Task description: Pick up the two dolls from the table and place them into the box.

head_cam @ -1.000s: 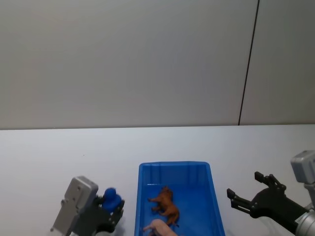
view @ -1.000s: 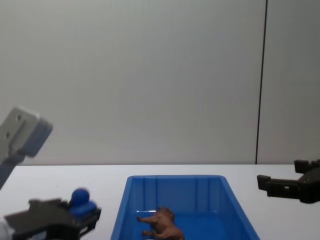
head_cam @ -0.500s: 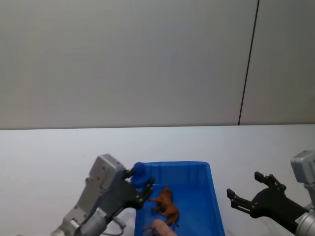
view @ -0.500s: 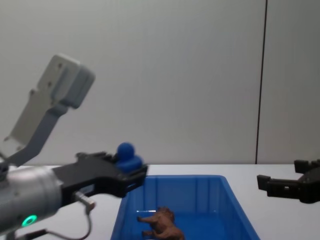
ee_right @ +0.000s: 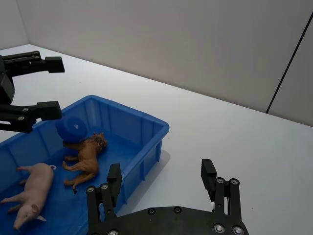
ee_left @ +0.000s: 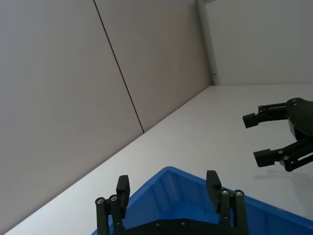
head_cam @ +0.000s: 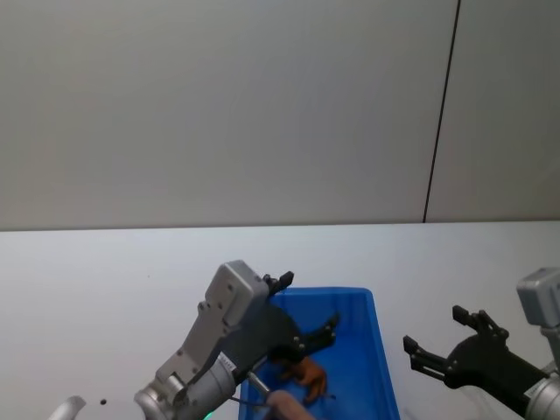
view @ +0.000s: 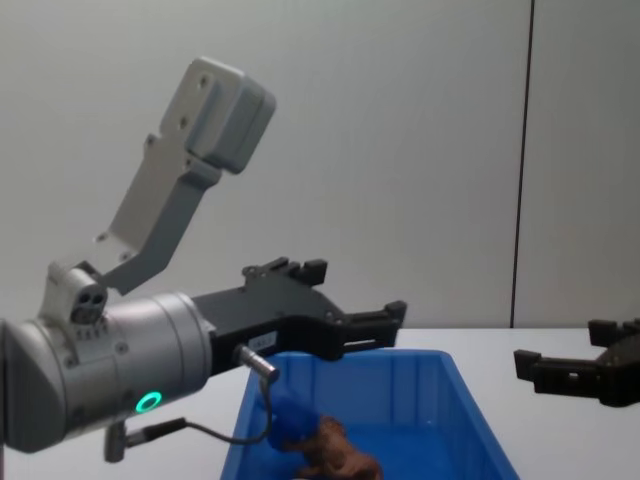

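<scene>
The bright-blue box (ee_right: 146, 128) holds the brown lion doll (ee_right: 87, 155), lying on its side. The dark-blue round-topped doll (ee_right: 72, 128) rests against the lion's head; in the chest view this blue doll (view: 290, 420) sits just beside the lion (view: 338, 457). My left gripper (view: 350, 290) hangs open above the box's far-left part, nothing between its fingers (ee_left: 212, 181). In the head view the left gripper (head_cam: 308, 303) covers part of the lion (head_cam: 311, 378). My right gripper (head_cam: 435, 330) hovers open to the right of the box (head_cam: 372, 350).
A pink pig figurine (ee_right: 29, 188) lies on the box floor near the lion. White table (head_cam: 105, 271) stretches around the box, with a grey wall behind. The left arm's large grey body (view: 110, 375) stands left of the box (view: 440, 362).
The left gripper carried the blue doll from the table over the box rim, then opened. The doll has dropped into the box beside the lion. The right arm stayed still.
</scene>
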Controlling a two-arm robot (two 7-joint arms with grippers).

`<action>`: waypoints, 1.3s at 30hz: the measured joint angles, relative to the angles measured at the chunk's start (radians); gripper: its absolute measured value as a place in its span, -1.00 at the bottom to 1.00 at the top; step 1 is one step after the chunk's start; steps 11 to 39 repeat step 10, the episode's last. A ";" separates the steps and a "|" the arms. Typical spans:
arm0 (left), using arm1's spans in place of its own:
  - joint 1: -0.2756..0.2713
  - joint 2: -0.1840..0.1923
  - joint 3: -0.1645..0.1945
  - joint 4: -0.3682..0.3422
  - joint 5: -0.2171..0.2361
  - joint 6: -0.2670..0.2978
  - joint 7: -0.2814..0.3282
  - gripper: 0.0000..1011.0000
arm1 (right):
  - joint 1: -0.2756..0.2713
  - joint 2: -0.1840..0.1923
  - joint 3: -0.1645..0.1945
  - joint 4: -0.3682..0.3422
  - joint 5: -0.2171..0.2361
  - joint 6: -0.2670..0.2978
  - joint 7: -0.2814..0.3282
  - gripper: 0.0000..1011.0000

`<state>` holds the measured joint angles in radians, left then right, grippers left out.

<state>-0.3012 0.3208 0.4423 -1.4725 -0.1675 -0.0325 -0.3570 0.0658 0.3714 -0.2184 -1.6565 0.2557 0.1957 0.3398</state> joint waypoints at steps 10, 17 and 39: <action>-0.007 -0.005 -0.001 -0.002 -0.012 -0.042 -0.022 0.98 | 0.000 0.000 0.000 0.000 0.000 0.000 0.000 0.98; -0.007 -0.005 -0.001 -0.002 -0.012 -0.042 -0.022 0.98 | 0.000 0.000 0.000 0.000 0.000 0.000 0.000 0.98; -0.007 -0.005 -0.001 -0.002 -0.012 -0.042 -0.022 0.98 | 0.000 0.000 0.000 0.000 0.000 0.000 0.000 0.98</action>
